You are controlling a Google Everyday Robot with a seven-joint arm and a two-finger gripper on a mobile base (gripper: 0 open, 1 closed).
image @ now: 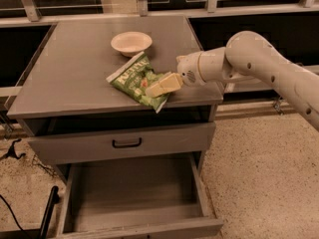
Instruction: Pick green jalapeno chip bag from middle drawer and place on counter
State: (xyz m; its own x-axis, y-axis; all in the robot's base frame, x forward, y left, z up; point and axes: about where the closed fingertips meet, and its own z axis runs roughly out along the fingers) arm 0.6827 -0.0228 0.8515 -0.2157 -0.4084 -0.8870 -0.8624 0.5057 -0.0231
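The green jalapeno chip bag (135, 81) lies on the counter (70, 73) near its front edge, white end strip toward the back, its lower corner reaching the front rim. My gripper (164, 85) comes in from the right and rests against the bag's right side, to the right of the small red-orange mark. The white arm (249, 59) stretches away to the right. The middle drawer (134, 190) is pulled out below, and its grey floor is bare.
A cream bowl (131, 43) stands on the counter just behind the bag. A closed grey drawer front with a black handle (126, 143) sits between counter and open drawer. Speckled floor lies to the right; black cables and a dark post are at lower left.
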